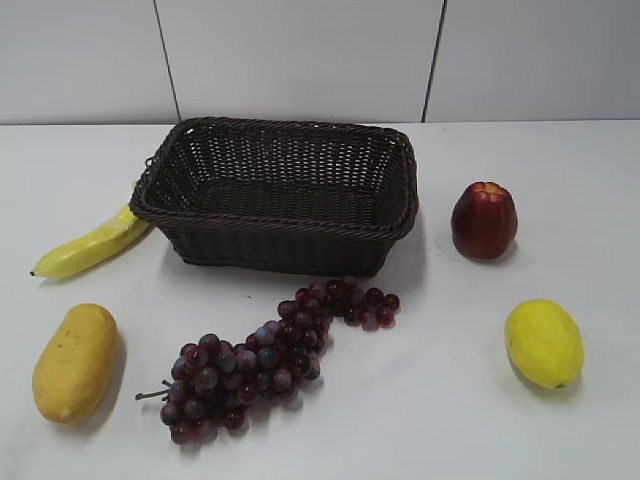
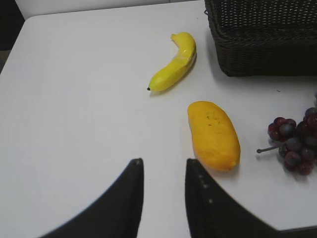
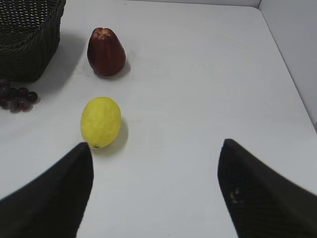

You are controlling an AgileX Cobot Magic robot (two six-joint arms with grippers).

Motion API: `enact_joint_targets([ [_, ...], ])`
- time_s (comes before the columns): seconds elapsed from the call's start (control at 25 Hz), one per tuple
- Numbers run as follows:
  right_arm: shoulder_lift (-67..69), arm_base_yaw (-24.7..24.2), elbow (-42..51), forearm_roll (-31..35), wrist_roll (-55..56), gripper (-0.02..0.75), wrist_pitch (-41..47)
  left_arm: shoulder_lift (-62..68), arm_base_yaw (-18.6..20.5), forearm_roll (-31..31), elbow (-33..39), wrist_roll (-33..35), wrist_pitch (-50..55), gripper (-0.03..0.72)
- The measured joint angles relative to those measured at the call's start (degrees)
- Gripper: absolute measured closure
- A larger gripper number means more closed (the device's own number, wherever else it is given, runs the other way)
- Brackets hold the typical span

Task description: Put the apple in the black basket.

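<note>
From your left wrist camera you see two matte black fingers (image 2: 131, 198), each tapering to a narrow, rounded tip. The one nearer the mango carries a few small pale dots along its inner edge. From your right wrist camera the fingers (image 3: 54, 198) look broader, black, with a finely textured surface. One shows a small round recess, like a screw hole.

We look down slantwise at the table (image 1: 600, 180); our wrist views share the black basket (image 1: 275, 195), at 1 and 11 o'clock.
</note>
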Motion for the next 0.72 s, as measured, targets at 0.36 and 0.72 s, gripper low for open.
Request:
enact_joint_targets([
  [0.36, 0.0, 0.0, 0.0, 0.0, 0.0, 0.147, 0.0, 0.0, 0.0, 0.0, 0.0, 0.0, 0.0, 0.466],
  [0.72, 0.0, 0.0, 0.0, 1.2, 0.0, 0.148, 0.0, 0.0, 0.0, 0.0, 0.0, 0.0, 0.0, 0.466],
])
